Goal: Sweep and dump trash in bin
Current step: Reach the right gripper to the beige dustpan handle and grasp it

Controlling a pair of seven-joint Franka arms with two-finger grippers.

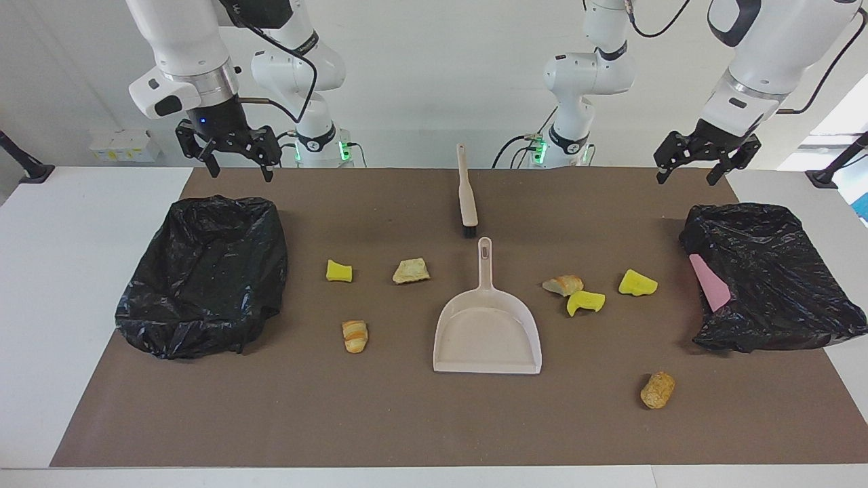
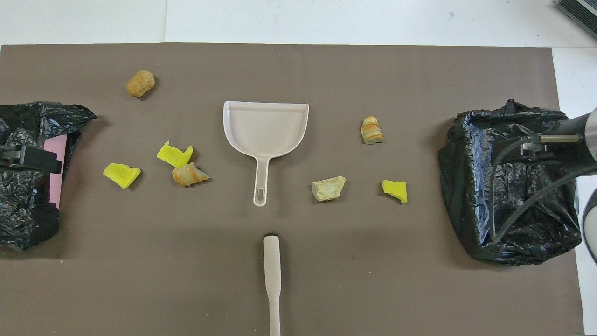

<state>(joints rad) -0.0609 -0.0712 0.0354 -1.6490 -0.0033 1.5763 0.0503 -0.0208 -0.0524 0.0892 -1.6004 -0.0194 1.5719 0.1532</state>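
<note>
Pink flat piece [image 2: 55, 172] — overhead shows more; gripper [image 2: 28, 158] overlaps it.

A matt brown mat [image 1: 407, 420] is seen under a smooth plastic dustpan [image 1: 487, 335], crinkled glossy black plastic bin bags [image 1: 203, 271], porous yellow sponge chunks [image 1: 338, 271] and rough bread-like lumps [image 1: 657, 390].

A flat pink rectangular piece [image 1: 709, 282] lies tilted against the crinkled plastic at one end of a brown mat [image 1: 407, 420] covering a white surface [image 1: 61, 271], beneath a pale wall.
</note>
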